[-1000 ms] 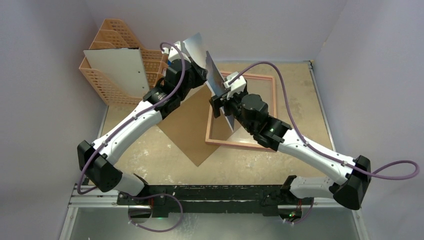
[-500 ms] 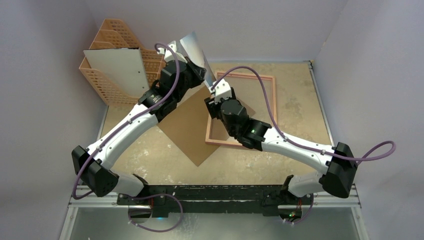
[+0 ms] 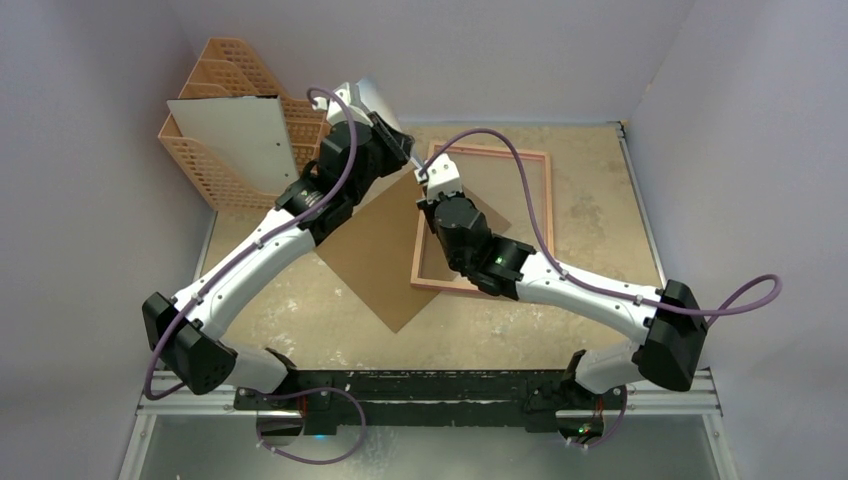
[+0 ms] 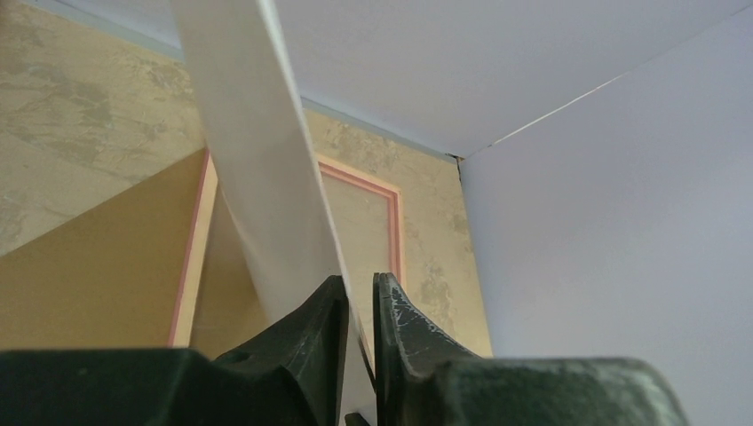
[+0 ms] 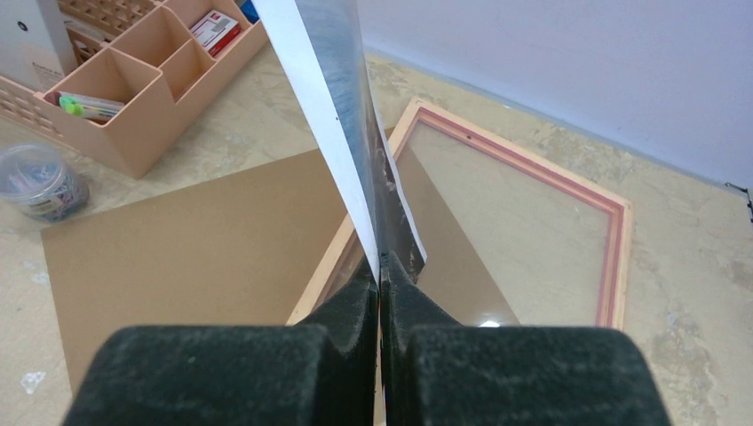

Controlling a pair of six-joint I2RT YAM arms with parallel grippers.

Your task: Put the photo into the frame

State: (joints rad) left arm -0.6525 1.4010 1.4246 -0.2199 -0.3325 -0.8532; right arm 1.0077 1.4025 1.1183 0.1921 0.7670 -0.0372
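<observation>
The photo (image 3: 383,103) stands on edge in the air over the frame's left rail. Its white back (image 4: 257,151) crosses the left wrist view, and its dark printed side (image 5: 346,98) faces right in the right wrist view. My right gripper (image 3: 424,176) (image 5: 382,266) is shut on the photo's lower corner. My left gripper (image 3: 396,146) (image 4: 360,291) straddles the photo higher up. Its jaws stand slightly apart: one finger (image 4: 320,311) lies against the sheet and the other stands off it. The pink frame (image 3: 547,200) (image 5: 614,257) (image 4: 393,222) lies flat on the table.
A brown backing board (image 3: 375,262) (image 5: 195,240) lies partly under the frame's left side. An orange mesh file rack (image 3: 205,175) holding a white sheet (image 3: 240,140) stands at back left. A peach desk organiser (image 5: 133,98) and a small jar (image 5: 44,182) sit nearby.
My right gripper moved down to the photo's lower corner and closed on it. The left jaws have parted a little. The photo is still up over the frame.
</observation>
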